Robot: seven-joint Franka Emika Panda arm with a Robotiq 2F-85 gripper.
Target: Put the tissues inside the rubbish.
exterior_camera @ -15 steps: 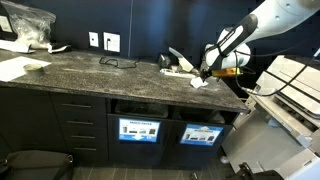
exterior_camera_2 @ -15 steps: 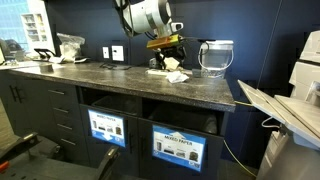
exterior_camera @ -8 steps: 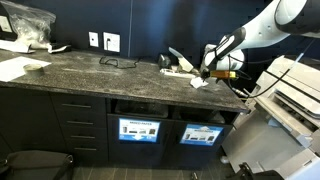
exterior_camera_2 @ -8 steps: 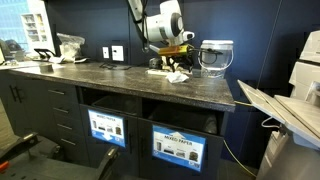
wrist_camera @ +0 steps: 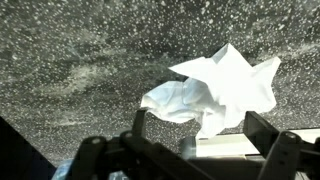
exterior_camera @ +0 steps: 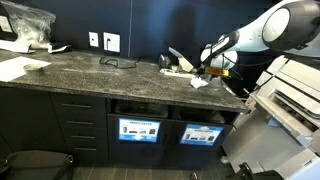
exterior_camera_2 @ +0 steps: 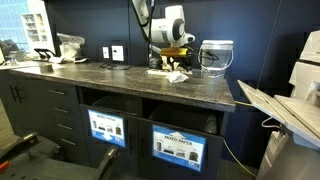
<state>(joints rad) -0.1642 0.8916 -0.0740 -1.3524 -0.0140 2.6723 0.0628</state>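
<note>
Hand [exterior_camera_2: 173,52] lower over crumpled white tissues [wrist_camera: 215,90]; jaws apart

You had the arm [exterior_camera: 268,26] stretched out and bent down at the wrist, so the hand [exterior_camera: 207,70] hung low and pointed downward in both exterior views. In the wrist view its fingers [wrist_camera: 262,132] stood spread wide apart.
</note>
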